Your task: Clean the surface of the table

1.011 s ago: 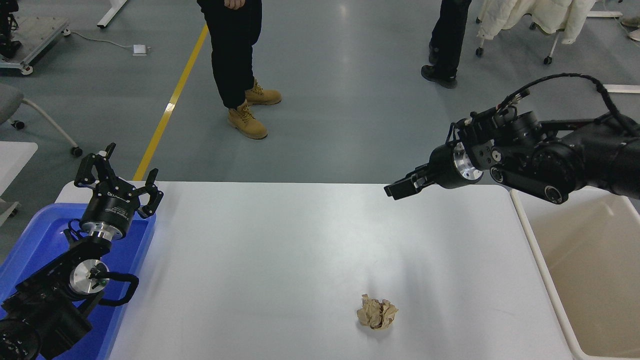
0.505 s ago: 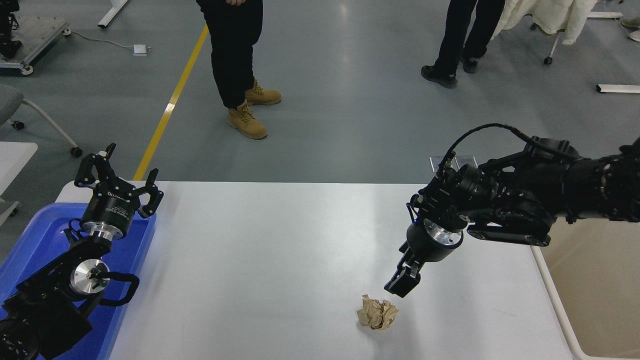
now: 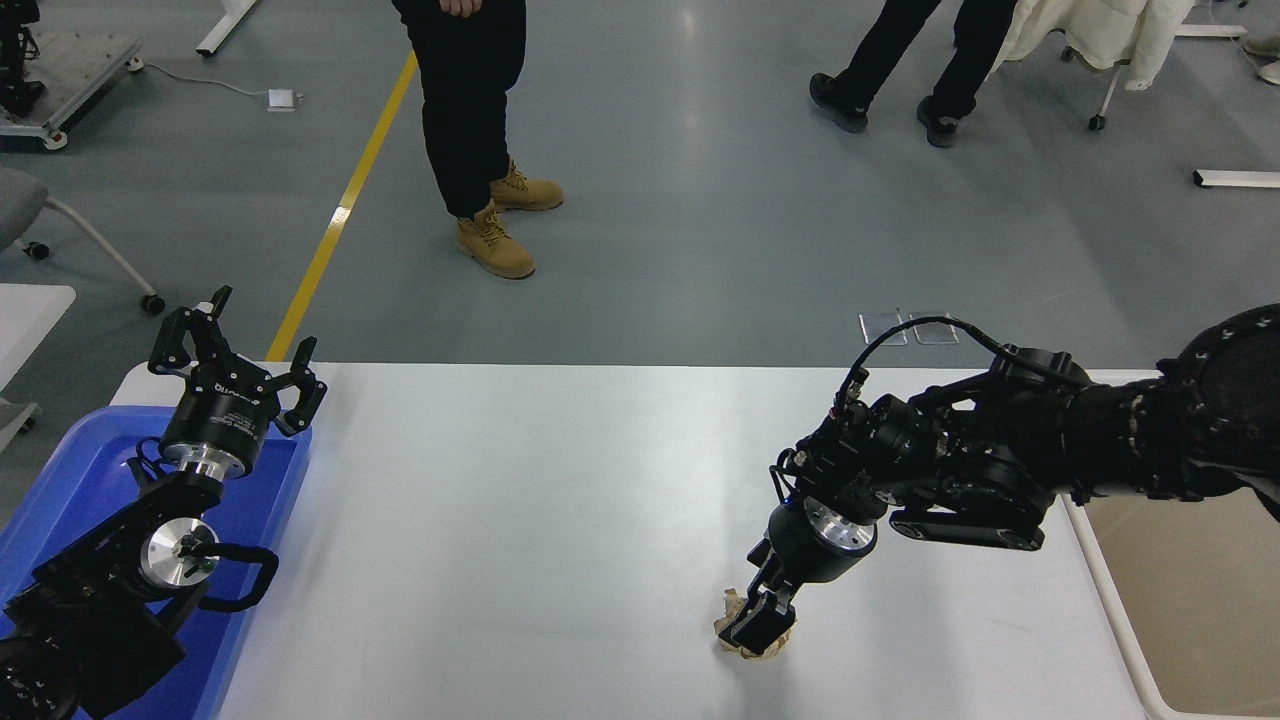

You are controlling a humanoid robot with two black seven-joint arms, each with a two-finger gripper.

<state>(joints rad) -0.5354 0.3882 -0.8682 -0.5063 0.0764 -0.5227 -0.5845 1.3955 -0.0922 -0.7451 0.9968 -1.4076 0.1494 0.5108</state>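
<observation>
Workshop floor beyond the counter

A grey, glossy floor reflects overhead light, crossed by a yellow line running diagonally. One person in black trousers and tan boots stands near it; another person's legs show at the top. A wheeled rack with a pale coat stands at upper right, an office chair at left.

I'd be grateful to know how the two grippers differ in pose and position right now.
The left gripper points up and away, open, over the blue tray; the right gripper points down onto the crumpled paper. The left touches nothing; the right is at the paper, its grip unclear. Both are black.
</observation>
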